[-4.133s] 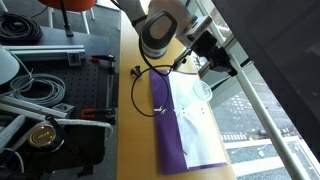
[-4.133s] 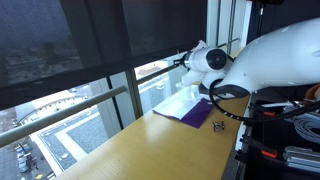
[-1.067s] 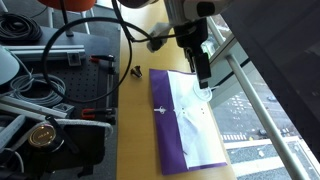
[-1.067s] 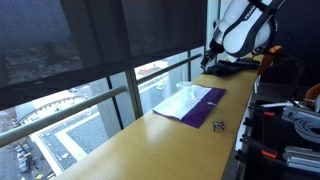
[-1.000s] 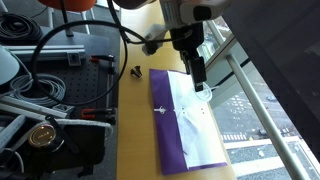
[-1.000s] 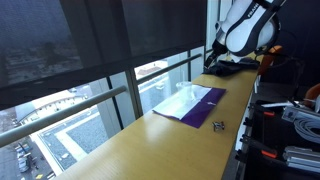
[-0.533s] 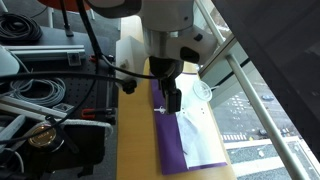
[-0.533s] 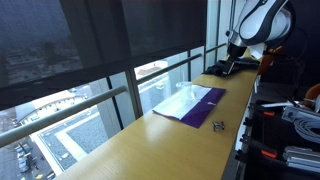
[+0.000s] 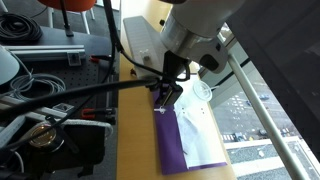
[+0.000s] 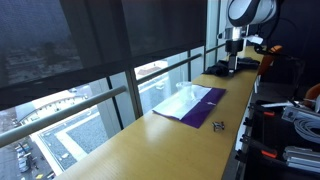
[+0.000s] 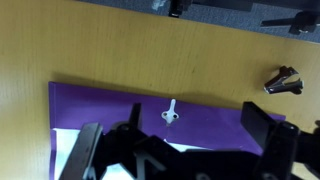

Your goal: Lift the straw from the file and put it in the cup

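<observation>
1. Under the claw (image 9: 168, 95), the straw (image 11: 171, 113) lies on the file's (image 9: 190, 140) dark strip. My wrist view shows it between the spread fingers (image 11: 262, 128), which grip nothing.
2. My arm (image 9: 195, 25) reaches down over the file, wrist pointing downward.
3. Beside the claw, on the window side, the cup (image 9: 203, 91) stands at the file's pale edge.
4. A second ago the claw hung by the cup; it has crossed to the strip. Straw, file and cup have not moved.
</observation>
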Robot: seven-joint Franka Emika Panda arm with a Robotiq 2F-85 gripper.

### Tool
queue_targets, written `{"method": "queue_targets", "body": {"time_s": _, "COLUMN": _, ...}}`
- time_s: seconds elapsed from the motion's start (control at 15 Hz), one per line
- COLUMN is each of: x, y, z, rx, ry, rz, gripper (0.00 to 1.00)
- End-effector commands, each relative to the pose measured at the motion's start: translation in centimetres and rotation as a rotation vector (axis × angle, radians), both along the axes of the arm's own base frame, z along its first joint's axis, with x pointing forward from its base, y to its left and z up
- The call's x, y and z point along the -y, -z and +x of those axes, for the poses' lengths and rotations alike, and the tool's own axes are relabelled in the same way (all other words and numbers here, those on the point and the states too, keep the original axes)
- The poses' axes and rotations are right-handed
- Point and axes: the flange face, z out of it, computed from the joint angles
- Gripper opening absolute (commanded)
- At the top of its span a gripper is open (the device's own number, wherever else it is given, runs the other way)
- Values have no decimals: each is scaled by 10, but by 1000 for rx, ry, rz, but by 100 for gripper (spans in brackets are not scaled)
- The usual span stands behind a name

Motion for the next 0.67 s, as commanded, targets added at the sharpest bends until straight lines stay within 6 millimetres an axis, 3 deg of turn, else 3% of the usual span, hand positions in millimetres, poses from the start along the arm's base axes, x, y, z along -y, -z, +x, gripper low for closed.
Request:
{"method": "queue_targets", "body": {"time_s": 0.0, "x": -11, "y": -24, "z": 23, "rx": 8, "ry": 42, "rz": -36, "gripper": 100}}
{"method": "queue_targets", "body": {"time_s": 0.07, "x": -5, "y": -13, "z": 12, "rx": 3, "ry": 13, "rz": -6, "gripper": 100}}
{"method": "queue_targets", "body": {"time_s": 0.6, "x": -9, "y": -21, "z": 21, "rx": 15, "ry": 30, "rz": -44, "gripper": 100}}
